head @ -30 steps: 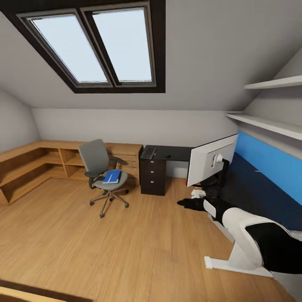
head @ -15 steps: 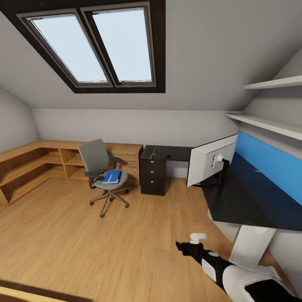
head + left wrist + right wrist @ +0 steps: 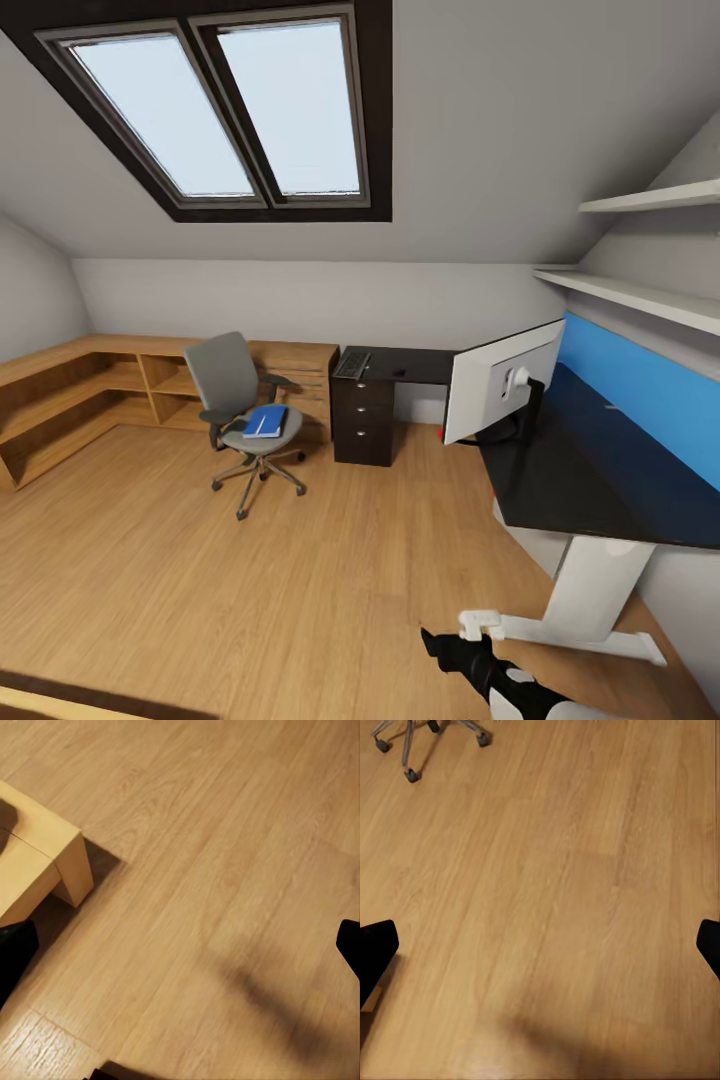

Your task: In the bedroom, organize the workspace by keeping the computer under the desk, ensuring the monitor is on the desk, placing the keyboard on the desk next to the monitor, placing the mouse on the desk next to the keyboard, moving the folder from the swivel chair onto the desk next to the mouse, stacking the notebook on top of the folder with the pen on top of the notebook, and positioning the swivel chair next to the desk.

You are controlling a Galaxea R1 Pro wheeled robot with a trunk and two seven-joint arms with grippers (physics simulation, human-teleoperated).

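Blue folder on swivel chair, seemingly well beyond right fingers.

Right arm at lower right of head frame: black wrist section, white bracket on top, white-and-black shell behind. Wrist frames: black fingers at both side edges.

1. You have open wood floor between you and the chair.
2. The desk runs along your right; its white leg stands just beside your right gripper.
3. The monitor stands at the desk's far end.
4. A low piece of wooden furniture stands on the floor near your left gripper.
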